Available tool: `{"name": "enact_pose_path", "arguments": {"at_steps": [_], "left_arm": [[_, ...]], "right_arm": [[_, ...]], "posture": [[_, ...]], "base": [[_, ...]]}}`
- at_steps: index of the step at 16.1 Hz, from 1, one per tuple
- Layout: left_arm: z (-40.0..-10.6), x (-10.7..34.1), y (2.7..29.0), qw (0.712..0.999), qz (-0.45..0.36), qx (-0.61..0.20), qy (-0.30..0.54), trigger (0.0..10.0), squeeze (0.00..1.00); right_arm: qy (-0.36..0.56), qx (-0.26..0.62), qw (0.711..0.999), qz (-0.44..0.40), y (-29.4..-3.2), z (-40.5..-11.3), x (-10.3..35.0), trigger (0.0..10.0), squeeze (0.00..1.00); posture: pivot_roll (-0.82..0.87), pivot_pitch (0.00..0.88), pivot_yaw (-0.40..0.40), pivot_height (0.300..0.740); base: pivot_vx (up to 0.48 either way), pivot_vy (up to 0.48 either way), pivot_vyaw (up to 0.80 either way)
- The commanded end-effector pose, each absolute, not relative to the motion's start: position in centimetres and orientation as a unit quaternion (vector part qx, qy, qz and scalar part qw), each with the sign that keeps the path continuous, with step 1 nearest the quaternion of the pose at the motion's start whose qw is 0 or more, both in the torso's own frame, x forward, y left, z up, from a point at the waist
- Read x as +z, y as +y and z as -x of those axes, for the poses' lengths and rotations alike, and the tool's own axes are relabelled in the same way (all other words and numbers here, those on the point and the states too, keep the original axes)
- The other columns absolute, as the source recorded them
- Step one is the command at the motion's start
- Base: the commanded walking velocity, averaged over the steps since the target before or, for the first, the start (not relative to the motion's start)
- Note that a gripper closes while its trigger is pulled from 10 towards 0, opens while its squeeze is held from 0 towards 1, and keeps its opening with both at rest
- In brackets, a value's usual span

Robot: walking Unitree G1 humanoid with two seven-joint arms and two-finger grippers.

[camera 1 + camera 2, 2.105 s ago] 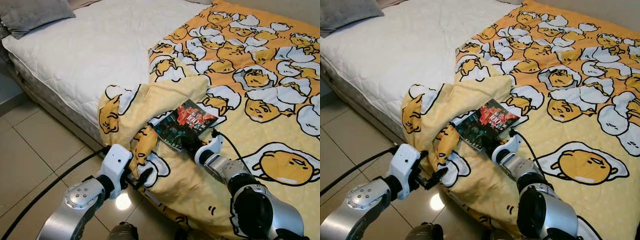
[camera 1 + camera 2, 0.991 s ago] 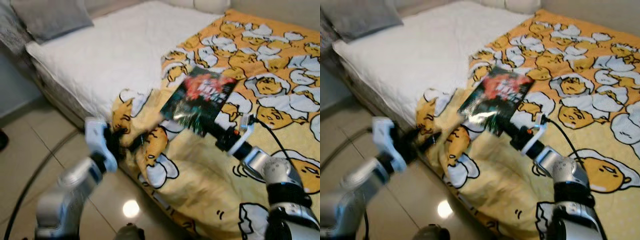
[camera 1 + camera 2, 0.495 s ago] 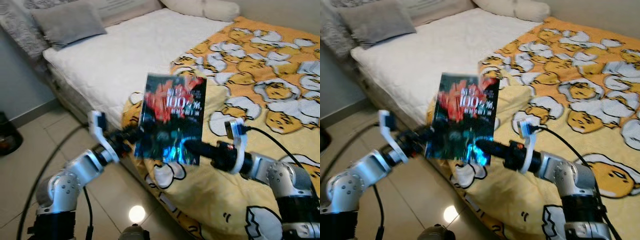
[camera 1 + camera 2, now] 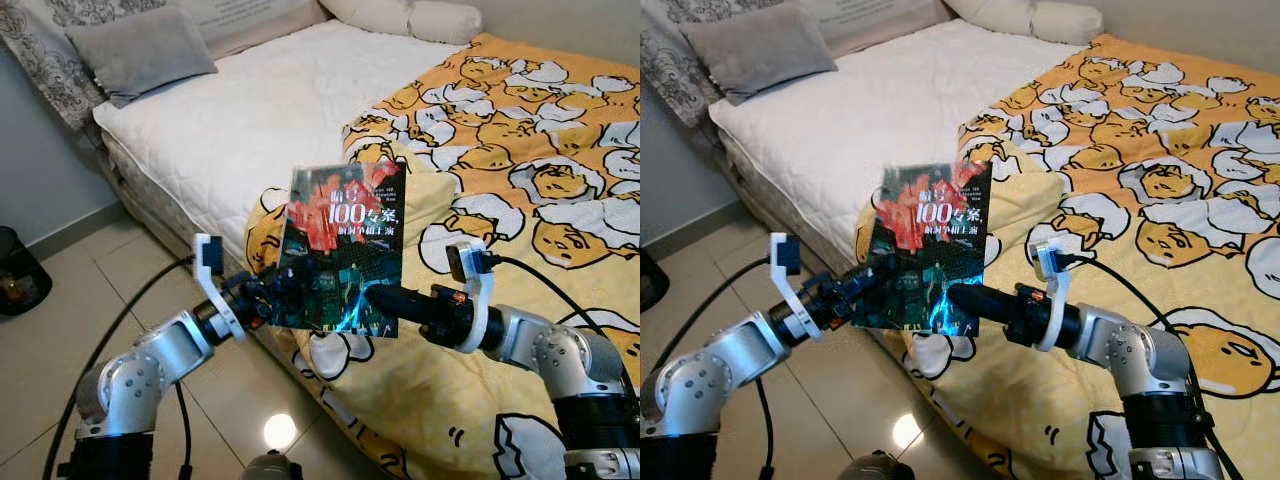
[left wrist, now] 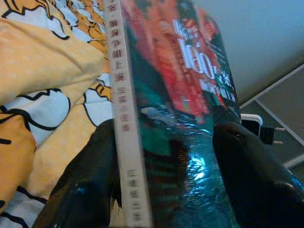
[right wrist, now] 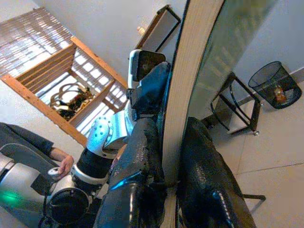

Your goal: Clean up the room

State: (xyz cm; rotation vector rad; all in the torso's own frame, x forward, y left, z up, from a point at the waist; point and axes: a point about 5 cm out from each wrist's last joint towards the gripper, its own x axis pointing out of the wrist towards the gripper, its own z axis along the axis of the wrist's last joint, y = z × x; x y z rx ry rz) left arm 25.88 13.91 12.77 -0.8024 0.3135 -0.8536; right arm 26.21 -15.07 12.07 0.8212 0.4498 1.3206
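A book [image 4: 345,250] with a dark red and teal cover and white "100" lettering stands upright in the air, in front of the bed's edge. My right gripper [image 4: 375,298] is shut on its lower right part; in the right wrist view the page edge [image 6: 190,95] runs between the two black fingers [image 6: 137,180]. From the other side my left gripper [image 4: 272,300] is open around the lower left edge. The left wrist view has the white spine [image 5: 124,118] between both fingers [image 5: 251,166], which stand wide apart.
Behind the book lies a bed with a white mattress [image 4: 230,110], a yellow egg-print blanket [image 4: 520,150] hanging over the edge and a grey pillow [image 4: 140,50]. A black bin [image 4: 15,275] stands on the tiled floor at far left. A person [image 6: 28,142] sits behind me.
The right gripper has lifted the book off the blanket and turned it upright. The left gripper rose from the bed's edge and reached the book's left edge. The camera view also shifted.
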Motion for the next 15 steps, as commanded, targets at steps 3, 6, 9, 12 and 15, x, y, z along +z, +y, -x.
{"name": "enact_pose_path", "arguments": {"at_steps": [3, 6, 9, 12, 15], "left_arm": [[-25.81, 13.59, 13.11, 0.815, 0.376, -0.42, 0.132, 0.0, 0.0], [-25.81, 13.8, 13.08, 0.815, 0.381, -0.419, 0.124, 0.0, 0.0], [-25.72, 13.74, 13.07, 0.816, 0.381, -0.417, 0.123, 0.0, 0.0], [-25.76, 13.9, 13.03, 0.816, 0.382, -0.417, 0.119, 0.0, 0.0], [-25.79, 14.11, 13.13, 0.816, 0.383, -0.417, 0.115, 0.0, 0.0]], "right_arm": [[0.178, 0.611, 0.685, -0.356, -14.26, -26.62, 12.99, 0.0, 0.0], [0.177, 0.615, 0.684, -0.351, -14.19, -26.79, 13.12, 0.0, 0.0], [0.175, 0.617, 0.683, -0.35, -14.04, -26.91, 13.17, 0.0, 0.0], [0.171, 0.618, 0.683, -0.35, -13.97, -26.98, 13.22, 2.5, 0.0], [0.17, 0.616, 0.685, -0.35, -14.02, -26.94, 13.19, 9.8, 0.0]], "posture": [[0.06, 0.0, 0.077, 0.74], [0.08, 0.0, 0.066, 0.74], [0.07, 0.0, 0.066, 0.74], [0.08, 0.0, 0.064, 0.74], [0.07, 0.0, 0.067, 0.74]], "base": [[0.0, 0.0, 0.0], [0.0, 0.0, 0.0], [0.0, 0.0, 0.0], [0.0, 0.0, 0.0], [0.0, 0.0, 0.0]]}}
